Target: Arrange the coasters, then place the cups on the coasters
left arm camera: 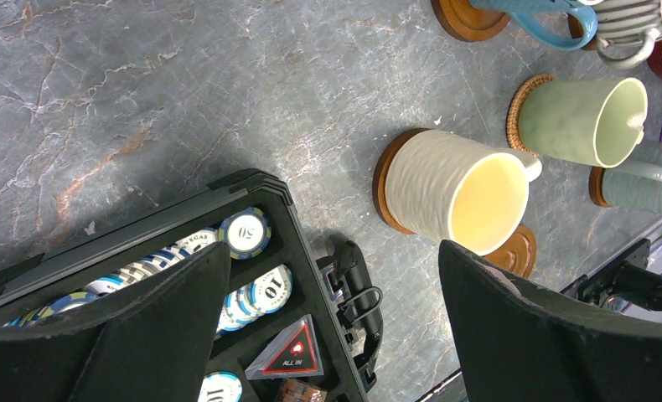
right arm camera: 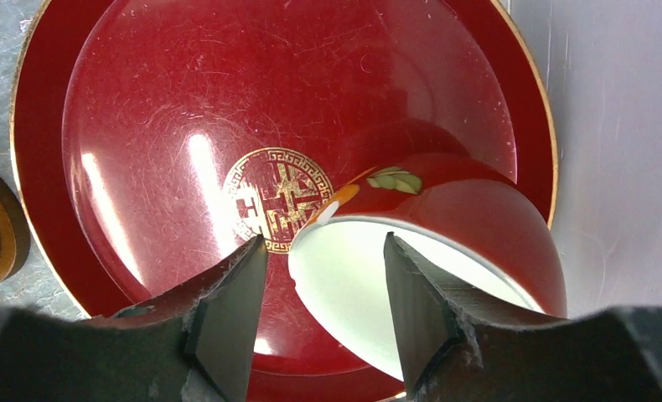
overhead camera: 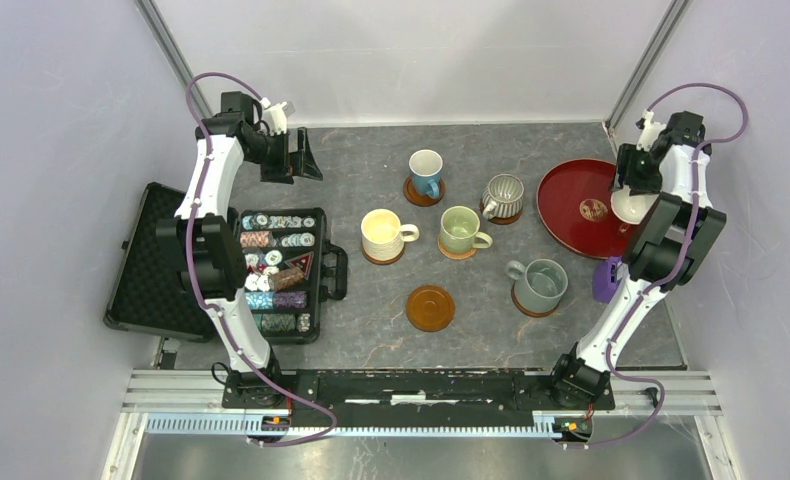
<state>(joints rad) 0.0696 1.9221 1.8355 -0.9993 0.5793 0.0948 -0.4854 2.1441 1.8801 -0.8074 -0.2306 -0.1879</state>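
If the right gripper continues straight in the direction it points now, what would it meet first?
Most likely the red-and-white cup: its rim sits between the fingers of the right gripper. The red tray lies beyond it. Depth is hard to judge here.

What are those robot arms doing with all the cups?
Five cups already sit on coasters, and one orange coaster at the front is bare. The right gripper is over the red tray, fingers either side of the rim of a tilted red cup; whether it grips is unclear. The left gripper hangs open near the chip case, holding nothing.
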